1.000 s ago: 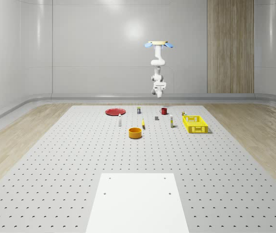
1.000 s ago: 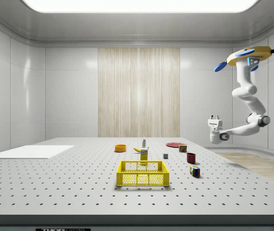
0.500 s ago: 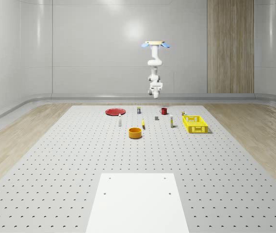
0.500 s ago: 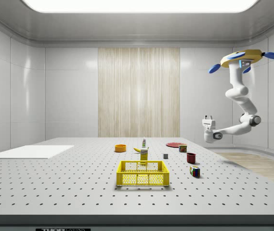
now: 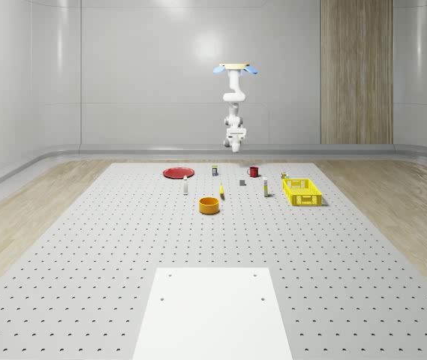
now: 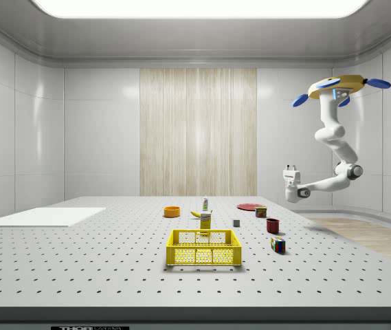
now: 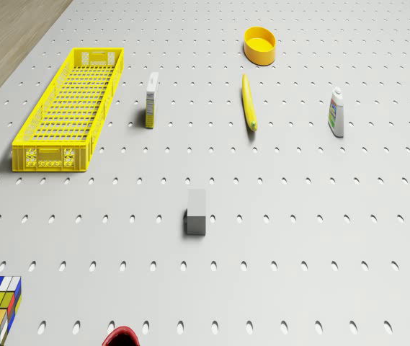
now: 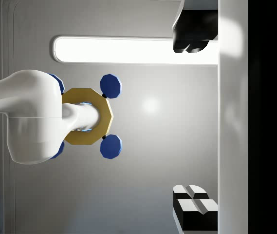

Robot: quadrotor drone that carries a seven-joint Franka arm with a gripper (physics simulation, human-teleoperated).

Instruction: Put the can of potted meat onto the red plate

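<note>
Grey perforated table (image 5: pixel 123 247) spreads out below the drone (image 5: pixel 236 69), which hovers high by its far edge. On the table, the red plate (image 5: pixel 177 172) sits near the potted meat can (image 5: pixel 214 171). The can is probably rigid, slick and fairly heavy, best pinched across its flat sides. The claw (image 6: pixel 291 167) points upward, spread wide and empty.
</note>
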